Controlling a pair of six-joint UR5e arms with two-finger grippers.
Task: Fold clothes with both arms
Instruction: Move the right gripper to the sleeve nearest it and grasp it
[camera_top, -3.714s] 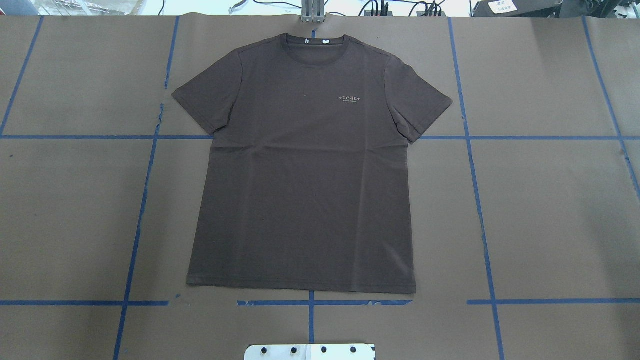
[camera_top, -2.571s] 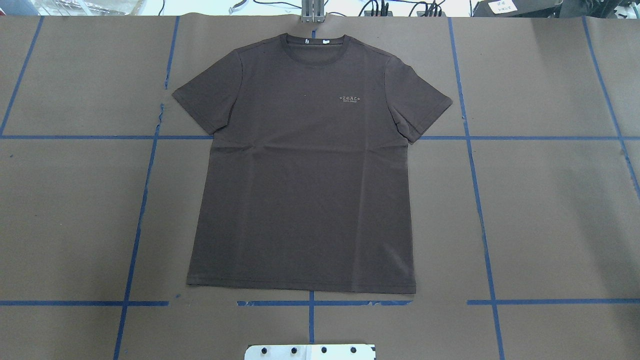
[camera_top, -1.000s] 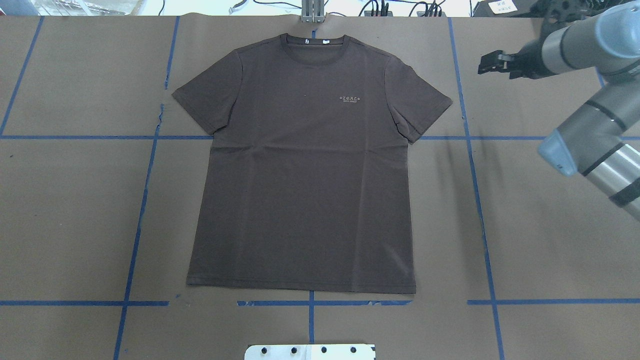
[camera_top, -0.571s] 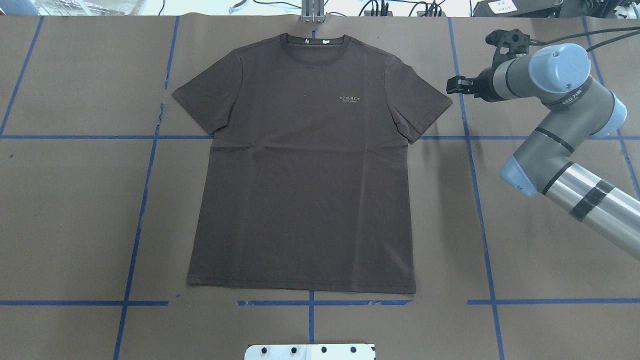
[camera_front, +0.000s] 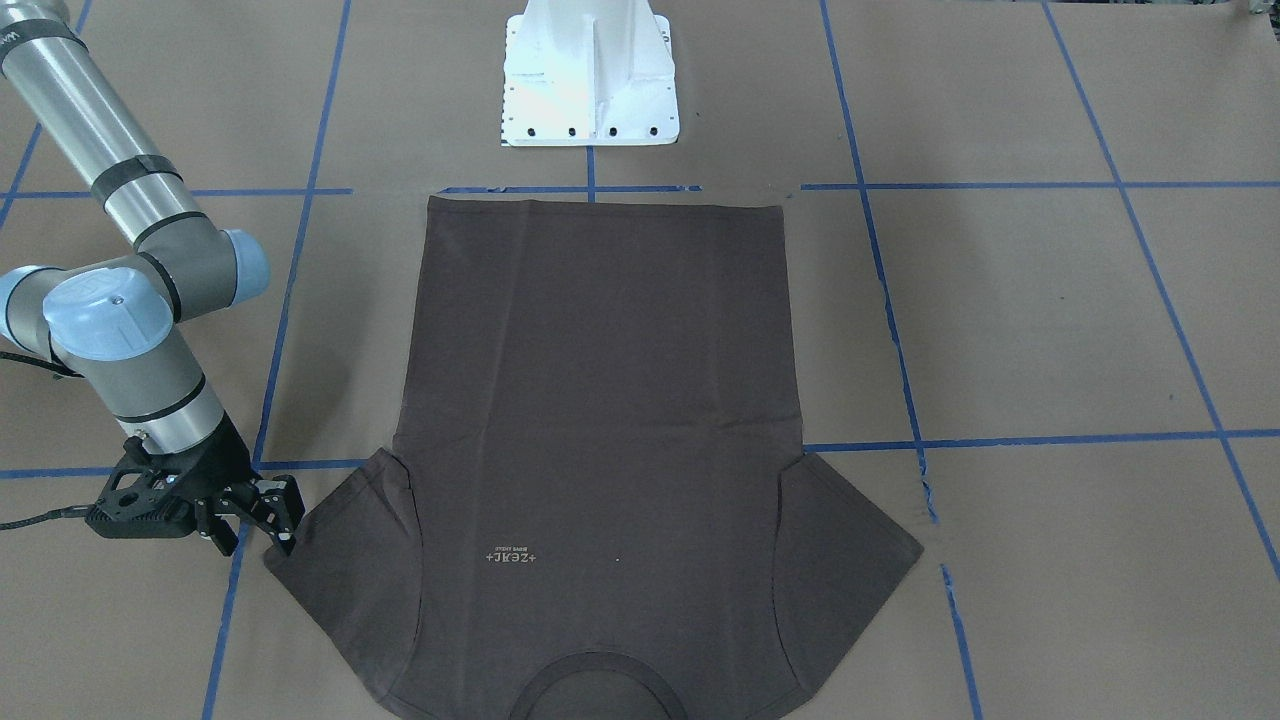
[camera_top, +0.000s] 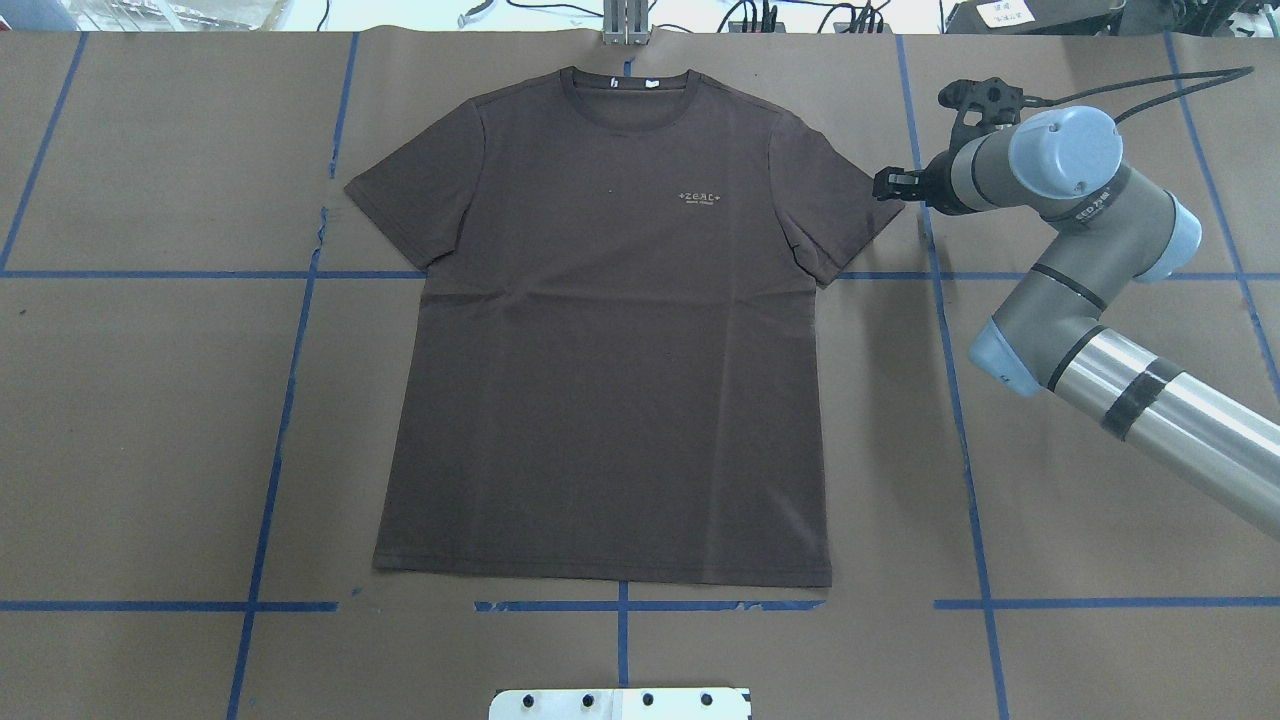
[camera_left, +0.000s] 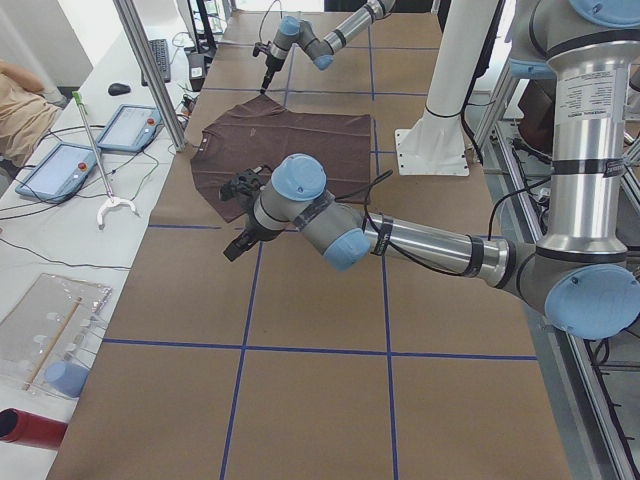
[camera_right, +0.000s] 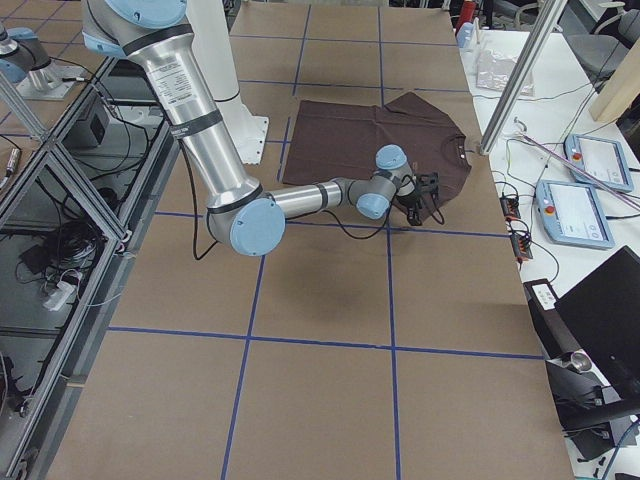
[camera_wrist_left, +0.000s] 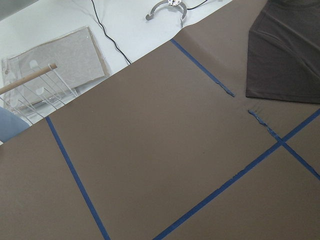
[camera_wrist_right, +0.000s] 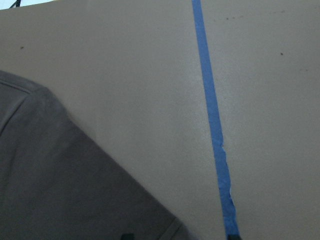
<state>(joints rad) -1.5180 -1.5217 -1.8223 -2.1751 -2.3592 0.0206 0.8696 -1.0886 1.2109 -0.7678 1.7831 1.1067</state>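
Right fingers (camera_top: 888, 186) spread open at sleeve (camera_top: 850, 215) tip, nothing gripped; left fingers (camera_left: 237, 245): cannot tell. T-shirt (camera_top: 610, 350) flat on desk (camera_top: 130, 420), no folds yet, all folding left.

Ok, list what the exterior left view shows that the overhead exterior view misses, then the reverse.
Only exterior left: the left arm and two tablets on the side bench. Only overhead: the chest lettering and white neck tags. Both: the flat T-shirt, the right arm, the right gripper open at a sleeve edge, and the blue tape grid.
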